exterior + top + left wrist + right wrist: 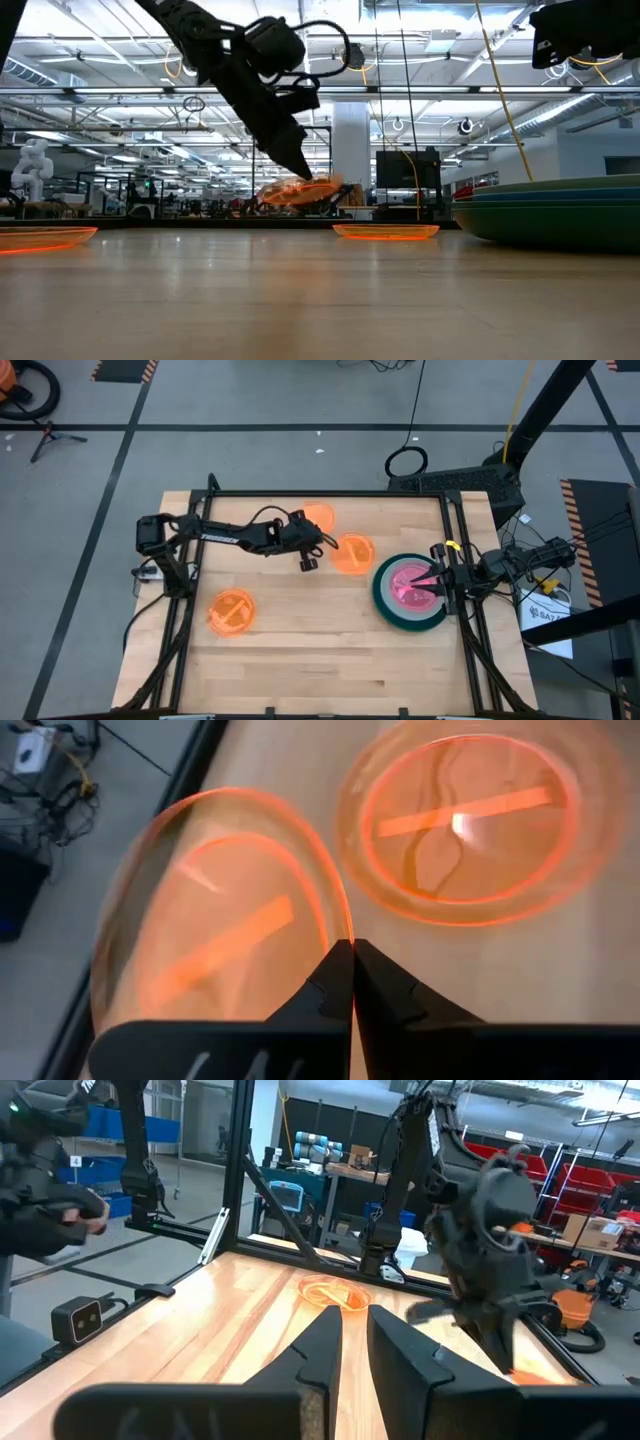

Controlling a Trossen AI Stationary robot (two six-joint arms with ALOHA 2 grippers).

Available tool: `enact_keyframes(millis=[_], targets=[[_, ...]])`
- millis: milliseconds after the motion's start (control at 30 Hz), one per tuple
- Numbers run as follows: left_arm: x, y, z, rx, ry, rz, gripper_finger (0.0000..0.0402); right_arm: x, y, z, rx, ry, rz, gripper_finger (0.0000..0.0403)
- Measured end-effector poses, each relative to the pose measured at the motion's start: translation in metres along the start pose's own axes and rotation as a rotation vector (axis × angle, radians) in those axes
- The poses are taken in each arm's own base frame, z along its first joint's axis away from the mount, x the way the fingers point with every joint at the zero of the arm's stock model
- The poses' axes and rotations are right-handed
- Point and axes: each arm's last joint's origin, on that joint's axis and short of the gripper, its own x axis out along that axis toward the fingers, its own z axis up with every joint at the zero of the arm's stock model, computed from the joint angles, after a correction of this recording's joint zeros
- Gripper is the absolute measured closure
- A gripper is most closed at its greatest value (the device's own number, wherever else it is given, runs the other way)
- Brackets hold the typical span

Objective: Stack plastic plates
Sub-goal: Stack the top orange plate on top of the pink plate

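Observation:
My left gripper (322,540) is shut on a small translucent orange plate (318,517), held above the table's far middle; the low view shows this plate (300,190) tilted in the air. A second orange plate (351,553) lies flat just right of it, and a third (231,610) lies at the near left. At the right edge a stack has a pink plate (408,582) on top of a large dark green plate (385,605). My right gripper (432,578) hovers over that stack, its fingers (320,1342) slightly apart with nothing between them. My left gripper pinches the orange plate's rim (340,932) between its two fingertips. The fingers come slanting down from the table's left. The plate is lifted clear of the table and tilted, reaching away from the fingers toward the far edge.
A black frame (330,493) runs along the table's far and side edges. Bare wood lies across the near middle (330,650). In the right wrist view, the left arm (490,1230) shows over the table.

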Motion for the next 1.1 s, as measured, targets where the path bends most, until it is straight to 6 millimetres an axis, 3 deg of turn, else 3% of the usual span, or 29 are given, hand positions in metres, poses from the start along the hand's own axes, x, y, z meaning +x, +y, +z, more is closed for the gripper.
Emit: enact_keyframes(millis=[533, 700, 900, 1100], targets=[[-0.036, -0.070, 0.030, 0.021, -0.248, -0.132, 0.0398, 0.000, 0.000, 0.002, 0.010, -0.020, -0.009, 0.0355], [-0.046, -0.089, 0.037, 0.023, -0.325, -0.172, 0.0398, 0.002, -0.003, 0.001, 0.053, 0.007, -0.095, 0.0355], [-0.055, -0.103, 0.041, -0.003, -0.376, -0.211, 0.0398, 0.016, 0.000, -0.001, 0.012, 0.058, -0.103, 0.0355], [-0.061, -0.117, 0.037, 0.006, -0.353, -0.249, 0.0398, 0.041, 0.001, 0.014, 0.002, 0.164, -0.088, 0.0355]])
